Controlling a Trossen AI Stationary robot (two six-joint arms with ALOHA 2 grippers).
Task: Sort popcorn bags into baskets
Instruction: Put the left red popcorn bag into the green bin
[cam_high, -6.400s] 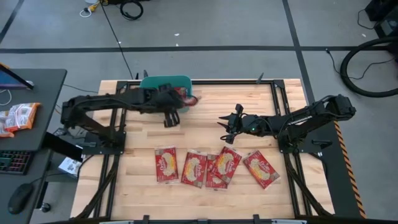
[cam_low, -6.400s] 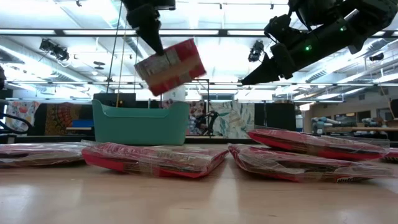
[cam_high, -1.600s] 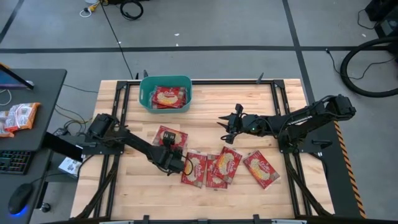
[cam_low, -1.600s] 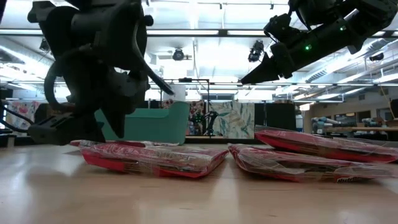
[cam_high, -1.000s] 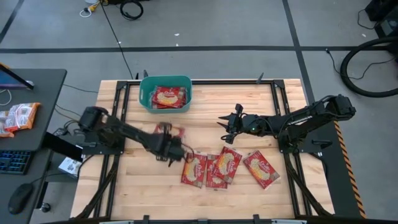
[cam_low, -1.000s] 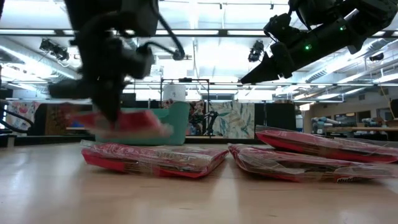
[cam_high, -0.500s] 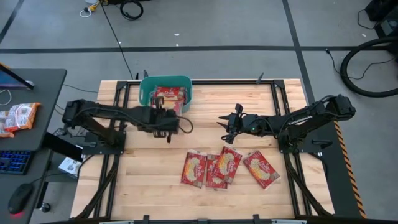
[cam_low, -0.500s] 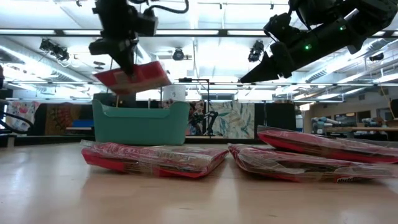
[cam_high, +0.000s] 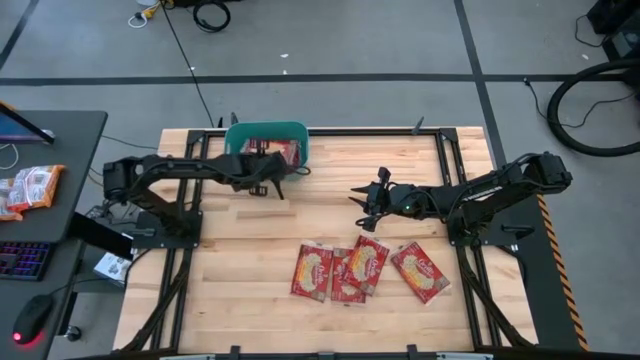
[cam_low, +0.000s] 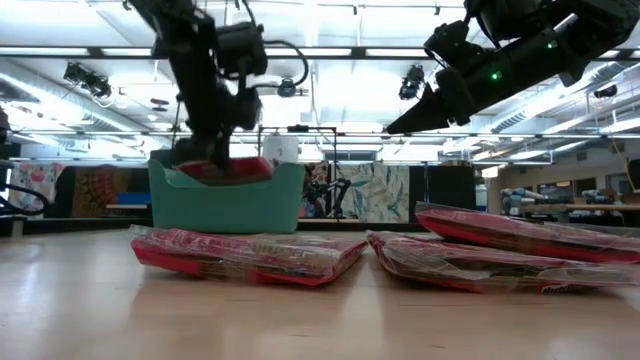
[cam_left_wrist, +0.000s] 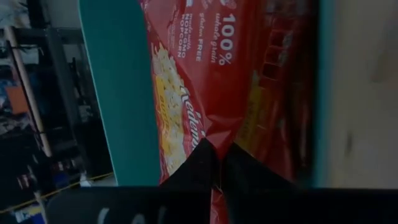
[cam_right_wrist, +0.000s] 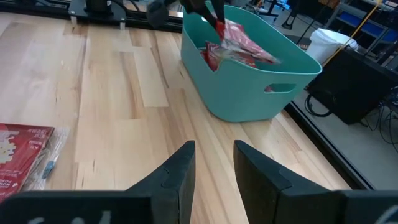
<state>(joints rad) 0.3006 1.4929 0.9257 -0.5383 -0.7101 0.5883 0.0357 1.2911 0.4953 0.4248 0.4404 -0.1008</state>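
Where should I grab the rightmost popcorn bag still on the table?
Take the rightmost popcorn bag by one short end seam, coming from above. It lies flat and skewed on the table, apart from the overlapping bags beside it, so its thin crimped edge is probably easiest to pinch.

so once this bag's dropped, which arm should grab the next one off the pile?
Right, probably. The right gripper hangs open above the table, close to the four popcorn bags still lying there. The left gripper is over the teal basket, shut on a bag going in.
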